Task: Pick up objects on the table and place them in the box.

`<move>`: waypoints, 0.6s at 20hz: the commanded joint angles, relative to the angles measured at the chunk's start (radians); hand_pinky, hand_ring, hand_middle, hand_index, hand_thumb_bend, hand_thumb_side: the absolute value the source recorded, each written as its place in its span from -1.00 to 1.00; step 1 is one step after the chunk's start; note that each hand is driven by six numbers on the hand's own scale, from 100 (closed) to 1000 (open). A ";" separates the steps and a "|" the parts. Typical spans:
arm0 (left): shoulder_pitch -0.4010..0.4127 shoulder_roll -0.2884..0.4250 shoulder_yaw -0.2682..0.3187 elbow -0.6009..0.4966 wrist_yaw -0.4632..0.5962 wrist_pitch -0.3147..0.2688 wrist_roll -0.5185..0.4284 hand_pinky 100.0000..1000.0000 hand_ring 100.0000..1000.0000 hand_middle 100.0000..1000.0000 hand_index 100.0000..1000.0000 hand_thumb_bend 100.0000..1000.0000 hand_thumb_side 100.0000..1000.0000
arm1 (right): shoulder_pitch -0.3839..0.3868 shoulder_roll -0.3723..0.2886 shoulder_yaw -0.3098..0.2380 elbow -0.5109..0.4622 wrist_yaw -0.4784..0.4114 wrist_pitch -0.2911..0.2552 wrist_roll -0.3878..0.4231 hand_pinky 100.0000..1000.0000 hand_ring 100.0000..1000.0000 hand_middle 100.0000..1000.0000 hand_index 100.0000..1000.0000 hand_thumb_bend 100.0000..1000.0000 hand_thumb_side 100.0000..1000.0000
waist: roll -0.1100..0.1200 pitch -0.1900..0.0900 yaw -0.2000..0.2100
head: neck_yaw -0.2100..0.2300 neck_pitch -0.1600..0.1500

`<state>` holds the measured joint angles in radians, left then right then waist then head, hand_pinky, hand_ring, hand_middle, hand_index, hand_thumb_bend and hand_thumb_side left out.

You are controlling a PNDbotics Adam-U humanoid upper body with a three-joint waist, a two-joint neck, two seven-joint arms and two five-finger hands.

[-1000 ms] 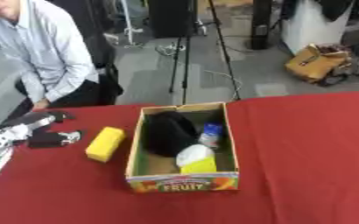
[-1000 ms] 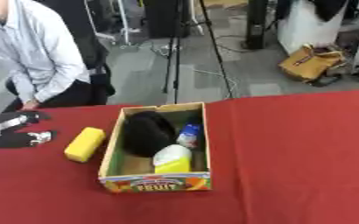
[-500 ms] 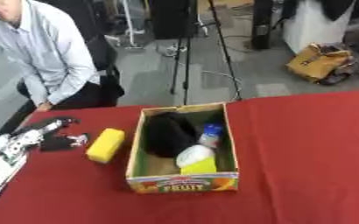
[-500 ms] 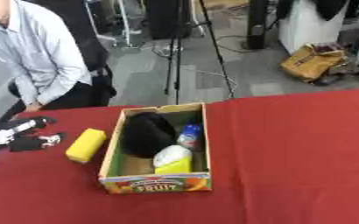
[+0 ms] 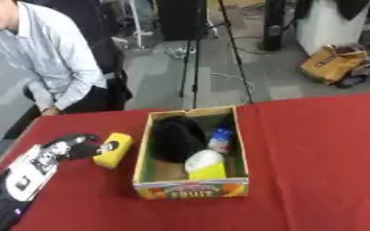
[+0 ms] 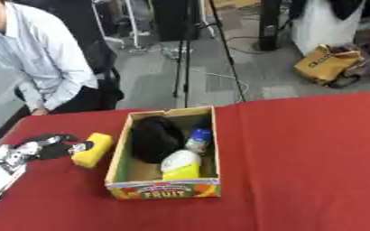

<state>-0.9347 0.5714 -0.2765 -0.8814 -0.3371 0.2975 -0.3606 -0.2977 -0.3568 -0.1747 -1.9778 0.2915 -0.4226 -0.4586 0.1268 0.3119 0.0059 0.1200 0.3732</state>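
- Right now the left robot hand (image 5: 70,146) reaches in over the red counter (image 5: 314,149), its fingers curled at the near-left side of the yellow block (image 5: 113,150); whether they actually pinch it I cannot tell.
- The block lies on the counter just ahead of the fingertips, between the robot hand and the cardboard box (image 5: 190,193), just beside the box's left wall.
- Its long axis runs roughly away from the robot, tilted slightly toward the box, with one short end nearest the robot.
- Risk: a touch on one side could shove the block against the box wall instead of lifting it.
- The box already holds a dark bundle (image 5: 176,137), a bottle (image 5: 220,137) and a yellow-white container (image 5: 205,164), so a careless drop could catch on the rim.
- No right robot hand shows.
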 commanded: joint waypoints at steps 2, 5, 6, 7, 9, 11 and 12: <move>-0.023 0.007 0.024 0.018 0.010 0.009 0.009 1.00 1.00 1.00 1.00 0.12 0.96 | -0.002 -0.006 0.004 -0.022 -0.018 0.000 0.012 0.76 0.71 0.50 0.58 -1.00 1.00 | -0.003 -0.020 0.001 | 0.004 -0.007; -0.033 -0.018 0.037 0.052 -0.010 0.026 0.023 1.00 1.00 1.00 1.00 0.22 1.00 | 0.003 -0.005 0.005 -0.022 -0.024 0.002 0.017 0.76 0.70 0.49 0.56 -1.00 1.00 | -0.003 -0.022 0.008 | 0.000 -0.003; -0.040 -0.031 0.041 0.068 -0.030 0.036 0.031 1.00 1.00 1.00 1.00 0.23 1.00 | 0.006 -0.003 0.005 -0.022 -0.027 0.003 0.019 0.76 0.70 0.49 0.55 -1.00 1.00 | -0.003 -0.023 0.012 | -0.003 -0.003; -0.046 -0.043 0.045 0.080 -0.054 0.044 0.040 1.00 1.00 1.00 1.00 0.23 1.00 | 0.007 -0.001 0.006 -0.022 -0.030 0.004 0.021 0.77 0.70 0.48 0.54 -1.00 1.00 | -0.003 -0.024 0.016 | -0.004 -0.002; -0.053 -0.061 0.055 0.090 -0.109 0.056 0.064 1.00 1.00 1.00 1.00 0.20 1.00 | 0.010 0.001 0.008 -0.022 -0.036 0.006 0.026 0.77 0.70 0.48 0.53 -1.00 1.00 | -0.003 -0.026 0.021 | -0.006 0.001; -0.033 -0.111 0.098 0.057 -0.169 0.072 0.107 1.00 1.00 1.00 1.00 0.18 1.00 | 0.017 0.002 0.010 -0.022 -0.042 0.007 0.032 0.77 0.70 0.48 0.52 -1.00 1.00 | -0.001 -0.031 0.034 | -0.013 0.004; -0.021 -0.131 0.117 0.037 -0.193 0.080 0.114 1.00 1.00 1.00 1.00 0.16 1.00 | 0.020 0.002 0.011 -0.022 -0.045 0.008 0.035 0.77 0.70 0.48 0.52 -1.00 1.00 | 0.000 -0.033 0.038 | -0.020 0.005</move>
<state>-0.9433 0.4399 -0.1889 -0.8166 -0.4963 0.3696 -0.2665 -0.2718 -0.3465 -0.1641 -1.9778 0.2557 -0.4148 -0.4294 0.1309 0.3045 0.0448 0.1057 0.3744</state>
